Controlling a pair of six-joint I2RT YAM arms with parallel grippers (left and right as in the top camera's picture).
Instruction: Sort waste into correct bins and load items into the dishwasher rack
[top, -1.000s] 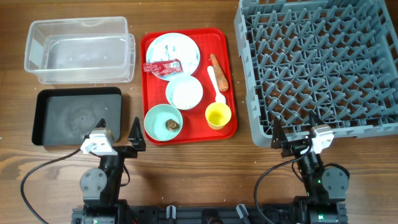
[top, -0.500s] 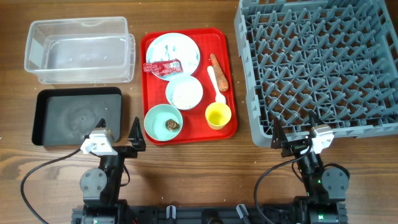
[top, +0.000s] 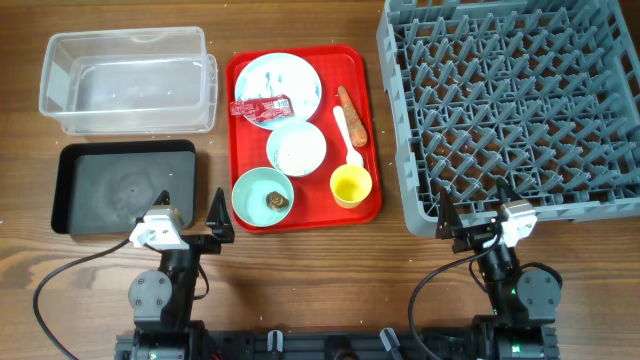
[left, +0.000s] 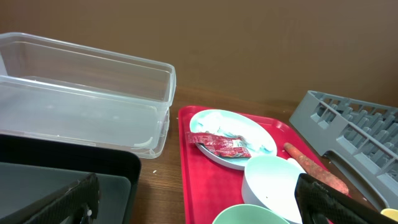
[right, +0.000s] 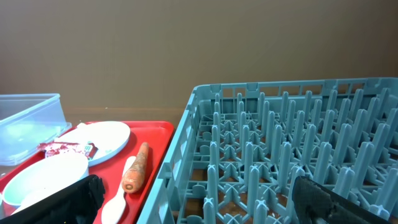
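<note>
On the red tray (top: 240, 120) lie a pale blue plate (top: 290, 75) with a red-and-white wrapper (top: 262, 106), a pale bowl (top: 296, 148), a mint-green bowl (top: 252, 190) holding a small brown lump (top: 276, 200), a yellow cup (top: 351, 186), a white spoon (top: 347, 138) and an orange carrot (top: 352, 102). The clear tub (top: 128, 80) and black tray (top: 122, 186) lie left. The grey rack (top: 515, 105) is right. My left gripper (top: 190, 214) is open near the black tray's front. My right gripper (top: 472, 213) is open at the rack's front edge. Both are empty.
The wood table (top: 320, 270) runs bare along the front between the two arms. The left wrist view shows the tub (left: 87, 93), plate (left: 233, 127) and wrapper (left: 217, 143). The right wrist view shows the rack (right: 292, 149), carrot (right: 137, 167) and spoon (right: 118, 196).
</note>
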